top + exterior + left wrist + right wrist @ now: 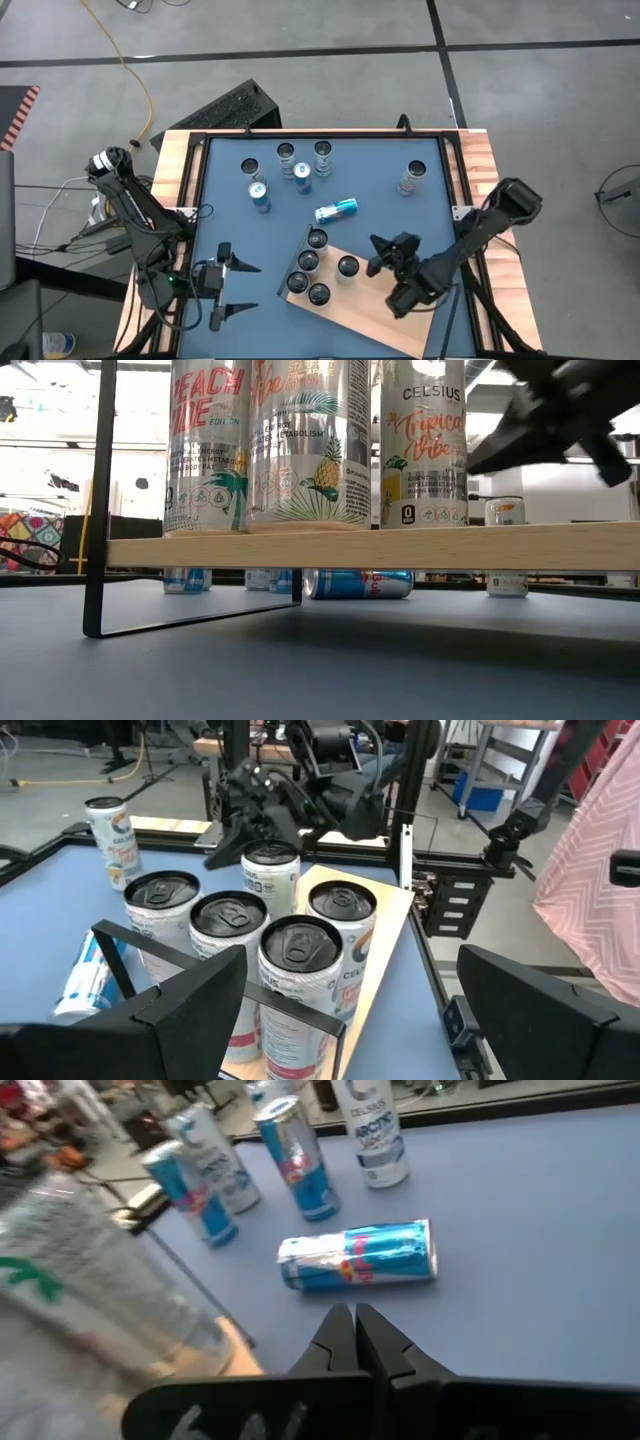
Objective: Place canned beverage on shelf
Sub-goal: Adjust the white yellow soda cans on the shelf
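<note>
We are between cans. The left gripper (232,290) waits over the left side of the tabletop (230,210), jaws spread and empty. Just right of it, the shelf (375,315) already carries five upright cans (318,294). Above its right part hangs the right gripper (378,254), jaws pressed together, holding nothing. Just beyond the shelf a blue can (336,210) lies on its side, probably next: we must spread those jaws, reach it, and stand it up. More cans stand farther back.
</note>
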Robot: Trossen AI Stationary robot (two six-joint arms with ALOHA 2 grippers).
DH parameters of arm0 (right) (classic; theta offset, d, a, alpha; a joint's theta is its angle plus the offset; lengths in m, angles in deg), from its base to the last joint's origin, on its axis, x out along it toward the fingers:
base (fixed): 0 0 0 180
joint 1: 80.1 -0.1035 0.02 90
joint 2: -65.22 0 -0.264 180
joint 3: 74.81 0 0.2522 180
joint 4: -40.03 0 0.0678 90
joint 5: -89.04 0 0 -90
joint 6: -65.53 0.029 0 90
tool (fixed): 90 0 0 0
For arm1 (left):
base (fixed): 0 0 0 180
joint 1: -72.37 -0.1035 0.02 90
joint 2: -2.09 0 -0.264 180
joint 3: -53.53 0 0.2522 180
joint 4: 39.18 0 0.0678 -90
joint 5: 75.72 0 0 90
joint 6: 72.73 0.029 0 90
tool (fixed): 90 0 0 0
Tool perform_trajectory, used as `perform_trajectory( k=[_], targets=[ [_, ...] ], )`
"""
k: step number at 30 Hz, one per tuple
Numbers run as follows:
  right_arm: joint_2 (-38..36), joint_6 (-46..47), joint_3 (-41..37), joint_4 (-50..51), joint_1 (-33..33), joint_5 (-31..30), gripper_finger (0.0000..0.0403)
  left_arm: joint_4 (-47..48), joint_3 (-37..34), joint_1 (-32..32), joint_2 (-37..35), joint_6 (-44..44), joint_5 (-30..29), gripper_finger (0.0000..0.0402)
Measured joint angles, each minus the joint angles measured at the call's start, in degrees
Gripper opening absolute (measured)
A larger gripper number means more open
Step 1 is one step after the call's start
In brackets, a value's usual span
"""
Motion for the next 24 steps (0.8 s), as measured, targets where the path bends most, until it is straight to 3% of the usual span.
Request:
perform_trajectory(
  k=[9, 15, 24],
  targets=[
    [6.83, -1.78, 4.57, 0.36, -0.06, 1.05, 0.0, 0.0, 0.0, 0.0, -0.02, 0.79, -0.01, 0.0348],
    [6.99, -0.31, 4.76, -0.11, -1.62, 1.69, 0.0, 0.0, 0.0, -0.23, -0.04, 1.98, -0.29, 0.0348],
    [6.99, -8.93, 4.76, -9.26, -0.65, 1.65, 0.0, 0.02, 0.0, -0.36, -0.04, 2.35, -0.29, 0.0348]
  ],
)
